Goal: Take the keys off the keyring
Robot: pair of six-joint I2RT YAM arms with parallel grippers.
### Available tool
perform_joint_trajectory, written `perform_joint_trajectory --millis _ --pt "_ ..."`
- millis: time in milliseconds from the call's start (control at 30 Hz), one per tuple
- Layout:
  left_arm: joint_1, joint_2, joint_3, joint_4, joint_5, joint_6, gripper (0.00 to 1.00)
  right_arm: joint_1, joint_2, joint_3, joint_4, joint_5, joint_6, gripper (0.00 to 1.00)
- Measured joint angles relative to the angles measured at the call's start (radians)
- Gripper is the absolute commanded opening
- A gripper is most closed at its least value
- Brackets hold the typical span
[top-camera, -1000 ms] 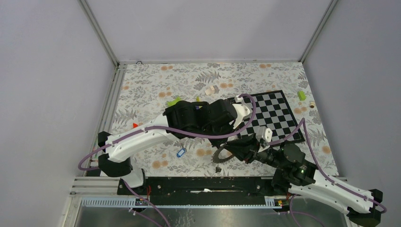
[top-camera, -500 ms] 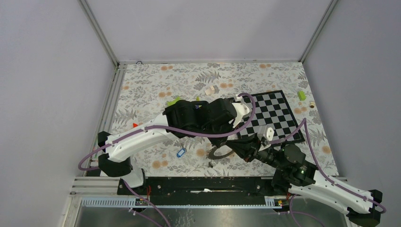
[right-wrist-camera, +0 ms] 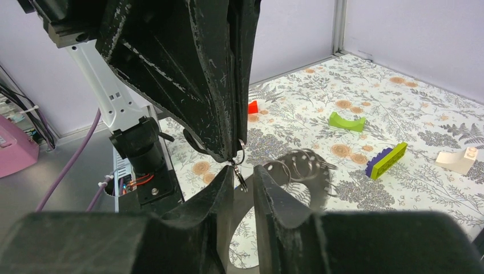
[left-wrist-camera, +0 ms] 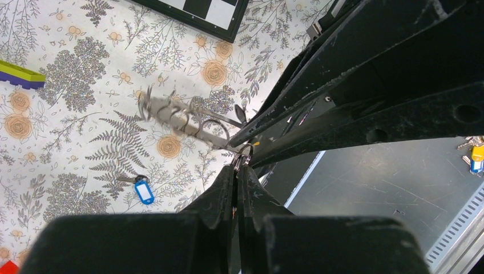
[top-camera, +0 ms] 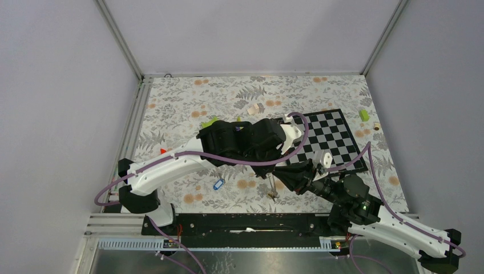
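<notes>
Partly done, by the look of it. Can see one blue key (top-camera: 217,184) lying flat on the table (top-camera: 182,103), off the hoop and well apart from both arms. Counts as one key off.

Pinches a small wire loop (left-wrist-camera: 243,153) in the left gripper (left-wrist-camera: 238,170), shut flat with no gap, up in the air. Seems to hang the keyring (left-wrist-camera: 177,120) from that loop, above the table, but shows it only as a grey blur.

Holds the right gripper (right-wrist-camera: 243,170) just under the left one, nearly shut, with a thin metal bit (right-wrist-camera: 242,181) in the narrow gap. Cannot tell whether gripping that bit or only sitting close around it.

Needs the other keys slid off the hoop too. Cannot see them well enough here to count.
</notes>
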Motion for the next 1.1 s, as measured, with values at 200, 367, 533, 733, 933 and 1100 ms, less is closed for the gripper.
perform_joint_trajectory --millis 200,367,533,733,933,1100 --pt "0.002 0.005 0.005 0.001 0.0 0.0 0.0 0.0 0.0 0.0 0.001 -0.001 0.007 0.12" --pt "0.003 0.005 0.005 0.001 0.0 0.0 0.0 0.0 -0.003 -0.002 0.002 -0.011 0.011 0.02" --pt "0.008 0.005 0.003 0.009 0.001 -0.002 0.0 0.0 -0.013 -0.002 -0.002 -0.016 0.011 0.0" --pt "0.025 -0.013 -0.055 0.058 0.015 -0.023 0.0 0.0 -0.026 -0.002 -0.032 -0.001 0.01 0.0" --pt "0.039 -0.042 -0.119 0.129 0.035 -0.056 0.0 0.0 -0.052 -0.002 -0.063 0.024 -0.002 0.0" --pt "0.051 -0.063 -0.163 0.167 0.04 -0.098 0.0 0.0 -0.056 -0.002 -0.072 0.04 -0.018 0.0"
